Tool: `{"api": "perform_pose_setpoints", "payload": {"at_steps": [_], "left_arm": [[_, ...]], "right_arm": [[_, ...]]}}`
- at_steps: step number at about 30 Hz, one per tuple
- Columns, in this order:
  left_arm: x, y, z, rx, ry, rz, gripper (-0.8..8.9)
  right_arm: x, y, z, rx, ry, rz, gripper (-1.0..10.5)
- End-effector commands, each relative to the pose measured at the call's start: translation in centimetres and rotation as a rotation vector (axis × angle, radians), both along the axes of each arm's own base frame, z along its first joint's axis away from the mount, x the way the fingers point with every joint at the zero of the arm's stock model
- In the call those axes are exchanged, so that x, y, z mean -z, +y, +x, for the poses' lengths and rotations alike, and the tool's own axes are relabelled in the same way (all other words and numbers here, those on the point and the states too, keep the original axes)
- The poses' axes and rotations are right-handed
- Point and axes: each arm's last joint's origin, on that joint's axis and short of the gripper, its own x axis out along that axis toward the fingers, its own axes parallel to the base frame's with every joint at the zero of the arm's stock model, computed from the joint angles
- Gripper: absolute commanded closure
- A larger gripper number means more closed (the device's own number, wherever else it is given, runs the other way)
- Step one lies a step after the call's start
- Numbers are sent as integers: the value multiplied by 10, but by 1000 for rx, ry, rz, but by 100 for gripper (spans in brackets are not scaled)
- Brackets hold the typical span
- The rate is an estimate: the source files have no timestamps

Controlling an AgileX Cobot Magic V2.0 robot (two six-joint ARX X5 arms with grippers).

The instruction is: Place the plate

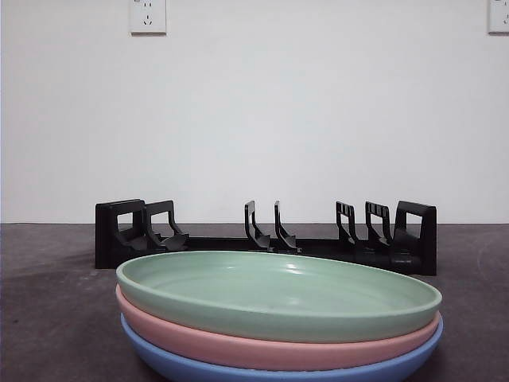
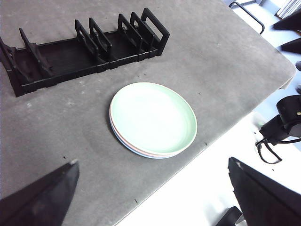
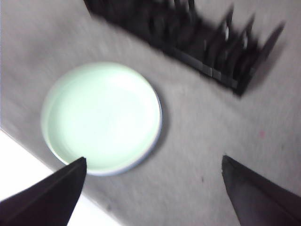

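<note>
Both end effectors hang above the bench with jaws spread wide and nothing between them. The right end effector (image 3: 153, 188) looks down on the plates from above, and its picture is blurred, which suggests that arm is in motion; the left end effector (image 2: 153, 188) hovers higher and further off, over the bench's near edge.

The main risk, as I judge it, is in the pick. Three plates lie nested, so a jaw sliding under the top rim may catch the second rim as well and lift two, or drag the whole stack. The stack sits close to the near edge of the bench, so a shove in that direction could push it over. A shallow, glazed rim also gives little to pinch, and the plate could tilt or slip out on the way to the rack. At the rack, a plate that misses a slot would strike a divider or tip over.

The green plate (image 1: 278, 294) is on top, round, shallow, smooth and glossy, with a pink plate (image 1: 238, 344) under it and a blue plate (image 1: 191, 368) lowest. The black rack (image 1: 266, 239) stands behind the stack, toward the far edge, with upright dividers and every slot vacant.
</note>
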Motion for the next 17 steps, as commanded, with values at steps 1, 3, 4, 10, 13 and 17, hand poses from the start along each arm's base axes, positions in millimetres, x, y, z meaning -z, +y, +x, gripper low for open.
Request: {"api": "perform_pose_setpoints", "payload": {"at_steps": [1, 3, 4, 10, 13, 17], "left_arm": [[1, -1, 2, 7, -6, 4, 327], [5, -3, 4, -3, 5, 16, 327], [6, -3, 5, -12, 7, 25, 327], [7, -4, 6, -21, 4, 25, 328], [6, -5, 7, -20, -6, 18, 531], [6, -5, 7, -19, -12, 16, 794]], "right_arm": [[-5, -27, -26, -2, -85, 143, 486], [-5, -38, -37, -18, -109, 196, 486], [-4, -43, -42, -29, -124, 219, 486], [-2, -51, -52, -68, -140, 265, 487], [-2, -50, -51, -74, -137, 264, 640], [-2, -51, -51, -71, -142, 260, 928]]}}
